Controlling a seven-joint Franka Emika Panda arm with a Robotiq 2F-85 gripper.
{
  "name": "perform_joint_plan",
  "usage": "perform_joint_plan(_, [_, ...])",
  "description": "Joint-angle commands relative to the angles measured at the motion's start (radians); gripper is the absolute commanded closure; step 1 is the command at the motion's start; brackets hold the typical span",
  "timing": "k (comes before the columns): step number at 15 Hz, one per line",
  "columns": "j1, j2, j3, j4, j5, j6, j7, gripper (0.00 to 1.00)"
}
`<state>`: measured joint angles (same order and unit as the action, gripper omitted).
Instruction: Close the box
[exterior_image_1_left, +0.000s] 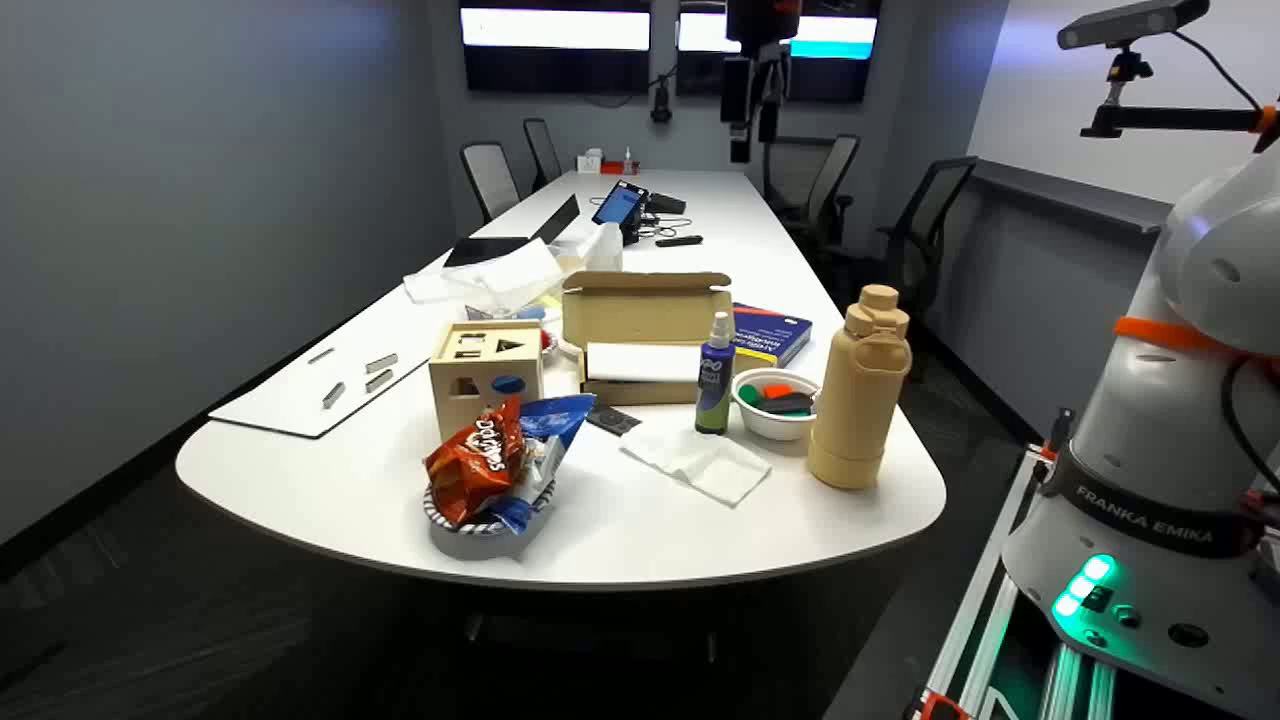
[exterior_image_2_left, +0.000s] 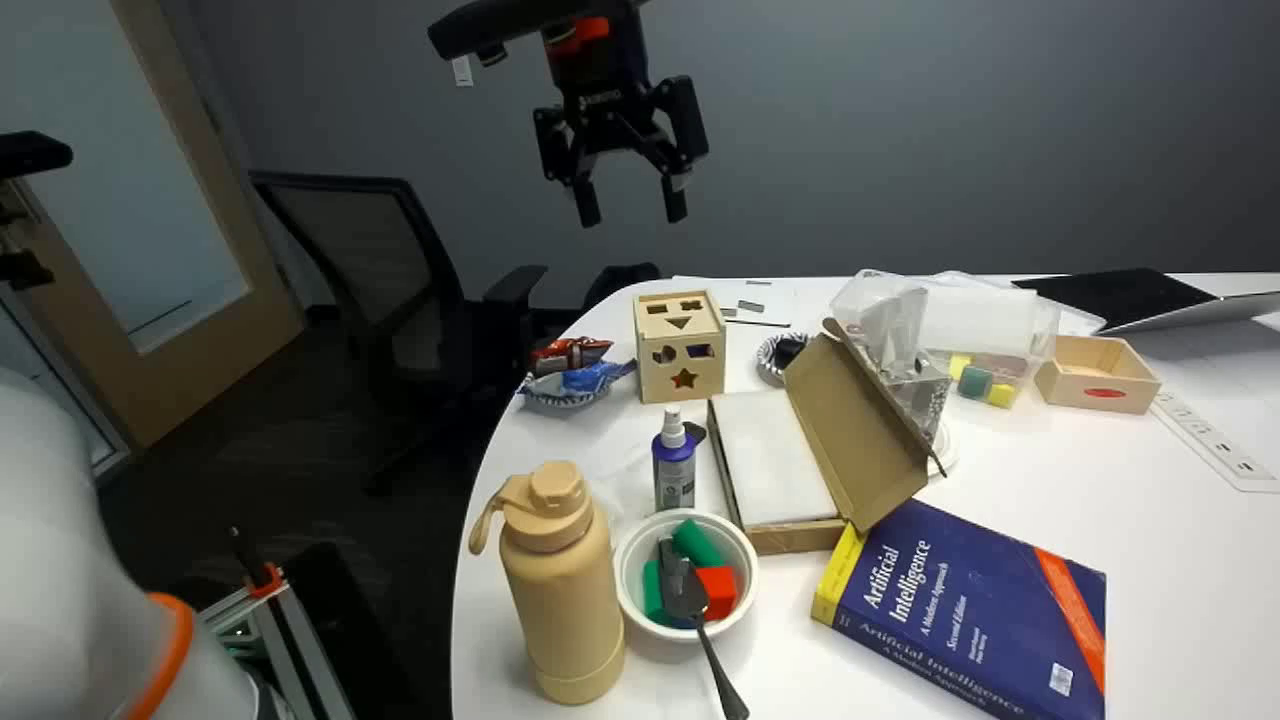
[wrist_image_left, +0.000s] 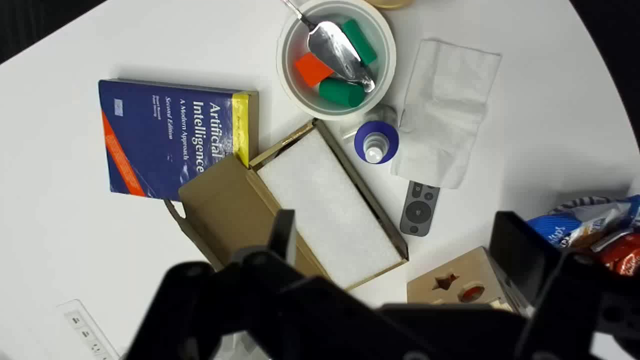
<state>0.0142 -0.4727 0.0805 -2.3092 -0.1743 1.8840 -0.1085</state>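
A white worktop (exterior_image_1_left: 640, 545) carries a wide, low tan cardboard box (exterior_image_2_left: 848, 435), its lid (exterior_image_1_left: 648, 318) raised and leaning back.
Just beside the box lies a thick blue book (wrist_image_left: 160, 132); a tall tan jug (exterior_image_1_left: 858, 400) stands upright near the worktop's edge. A flat white slab (wrist_image_left: 327, 205) lies inside the box. The black jaws hang parted, well above the worktop. Smaller are a light-wood cube (exterior_image_2_left: 682, 350) with cut-out shapes, a round white bowl (exterior_image_1_left: 775, 427), a purple spray bottle (exterior_image_2_left: 674, 470) just beside the box, and a dark-grey remote control (wrist_image_left: 419, 210) between bottle and cube.
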Motion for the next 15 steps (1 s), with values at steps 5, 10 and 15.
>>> perform_joint_plan(5, [0.016, 0.001, -0.013, 0.003, -0.006, -0.002, 0.006, 0.0])
perform_joint_plan(10, [0.031, 0.16, -0.052, 0.069, 0.123, 0.073, 0.002, 0.0])
perform_joint_plan(15, [0.021, 0.336, -0.047, 0.106, 0.216, 0.283, 0.068, 0.0])
